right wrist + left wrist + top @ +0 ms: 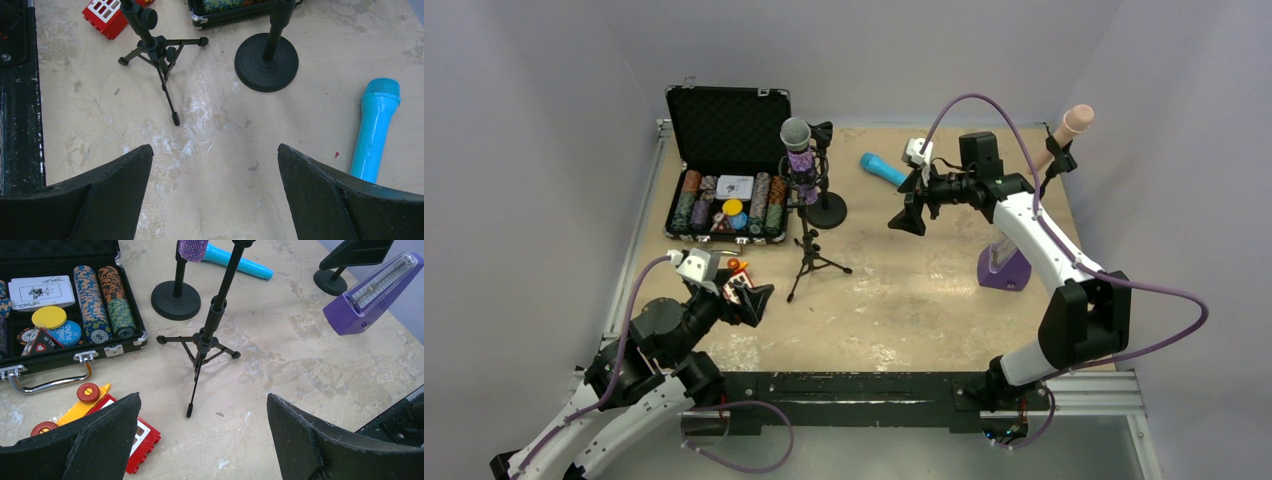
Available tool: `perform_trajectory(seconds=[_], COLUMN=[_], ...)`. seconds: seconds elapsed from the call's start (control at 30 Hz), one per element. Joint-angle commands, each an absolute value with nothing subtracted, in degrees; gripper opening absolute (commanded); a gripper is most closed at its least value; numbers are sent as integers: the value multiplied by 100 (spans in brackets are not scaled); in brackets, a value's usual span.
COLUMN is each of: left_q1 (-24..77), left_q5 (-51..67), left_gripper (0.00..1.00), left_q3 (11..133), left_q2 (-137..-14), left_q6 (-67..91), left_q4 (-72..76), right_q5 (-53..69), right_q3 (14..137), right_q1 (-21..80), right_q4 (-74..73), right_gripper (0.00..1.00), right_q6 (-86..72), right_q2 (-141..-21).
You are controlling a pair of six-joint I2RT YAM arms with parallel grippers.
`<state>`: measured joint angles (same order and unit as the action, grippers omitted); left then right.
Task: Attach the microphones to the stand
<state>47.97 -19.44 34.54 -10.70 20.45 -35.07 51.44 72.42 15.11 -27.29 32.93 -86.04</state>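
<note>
the left end effector (749, 298), fingers spread wide and gripping nothing, hovers high over the near left of the bench (904, 300), well above a red and yellow toy (135, 440). across the bench the right end effector (908, 205) is likewise released, jaws fully apart and empty, hanging in the air clear of everything, with the bright blue microphone (882, 168) lying flat on the surface behind it. from the right wrist, that blue microphone (375, 135) lies just outside the right-hand finger, not touching it.

the glittery purple microphone (799, 150), silver mesh head up, stands upright at the back centre, close against both the round-base stand (827, 208) and the tripod stand (809, 255); which of the two holds it cannot be told. the pale pink microphone (1069, 127) sits tilted in the clip of a third stand (1059, 160) at the far right edge.

an open case of poker chips (729, 170) occupies the far left, and a purple metronome (1004, 268) stands on the right, near the right arm.
</note>
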Motion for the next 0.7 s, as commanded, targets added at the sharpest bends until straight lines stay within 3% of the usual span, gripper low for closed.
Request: perform_trajectory(seconds=[0.0, 0.67], left_q1=[4755, 4755], left_q5=[-1872, -1824], left_gripper=[100, 100], left_q3=[3630, 3630], left_q2=[-1038, -1037], left_q6=[2099, 2101], left_q4=[-3405, -3419], right_q5=[5098, 5104], right_q3=[7458, 7492], right_q1=[1556, 1556], right_q4=[-2593, -2602], right_gripper=[99, 99], right_q6=[3235, 3217], right_q2=[-8647, -8666])
